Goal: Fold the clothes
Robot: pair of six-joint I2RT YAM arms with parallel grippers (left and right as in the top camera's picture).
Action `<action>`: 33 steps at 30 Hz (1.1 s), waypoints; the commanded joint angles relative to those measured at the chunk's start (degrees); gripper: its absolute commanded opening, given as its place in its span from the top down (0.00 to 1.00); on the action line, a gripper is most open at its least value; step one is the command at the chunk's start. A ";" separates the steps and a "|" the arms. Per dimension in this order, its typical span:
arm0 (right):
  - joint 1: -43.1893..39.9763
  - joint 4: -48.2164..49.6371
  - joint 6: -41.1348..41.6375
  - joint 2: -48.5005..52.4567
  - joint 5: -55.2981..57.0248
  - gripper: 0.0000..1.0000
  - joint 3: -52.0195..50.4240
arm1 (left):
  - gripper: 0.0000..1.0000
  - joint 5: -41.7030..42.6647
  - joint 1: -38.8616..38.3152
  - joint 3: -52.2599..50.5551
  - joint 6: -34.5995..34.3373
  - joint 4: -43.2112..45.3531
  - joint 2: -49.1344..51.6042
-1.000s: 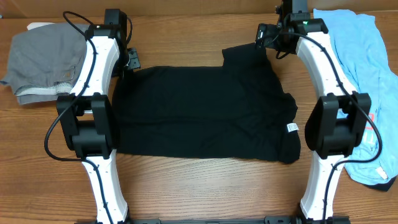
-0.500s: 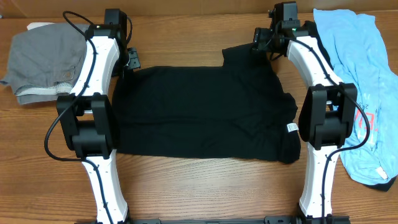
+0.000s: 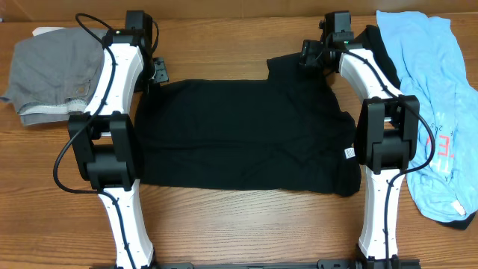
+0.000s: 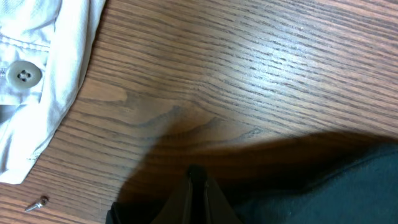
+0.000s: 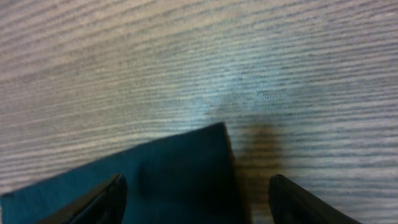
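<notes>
Black T-shirt [image 3: 239,134] lay flat at centre of table [image 3: 224,224], near side already folded in. L gripper [image 4: 196,182] shut at left corner, prob. pinching fabric; R gripper [image 5: 196,186] wide open, empty, straddling right corner. Light-blue tee [image 3: 433,75] unfolded, grey garment [image 3: 52,67] folded.

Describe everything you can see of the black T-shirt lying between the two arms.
The black T-shirt is plain, soft, matte cloth, spread mostly flat on the wooden table, bunched along its right edge where a small white label shows. One square corner juts toward the far side; the open right gripper straddles it. The shut left gripper sits at the far left corner; whether it pinches cloth is unclear.
</notes>
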 commanded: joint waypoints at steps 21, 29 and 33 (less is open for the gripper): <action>0.17 -4.59 5.51 1.88 -3.08 0.96 4.72 | 0.96 -0.52 0.15 0.92 0.24 1.25 -1.68; -1.40 -19.21 2.62 -2.23 -3.15 0.96 15.26 | 0.96 -0.70 0.28 3.06 0.70 -0.63 -1.75; -2.47 -27.45 2.05 -4.52 -4.02 0.96 20.37 | 0.96 -0.68 0.50 5.16 1.38 -2.32 -1.75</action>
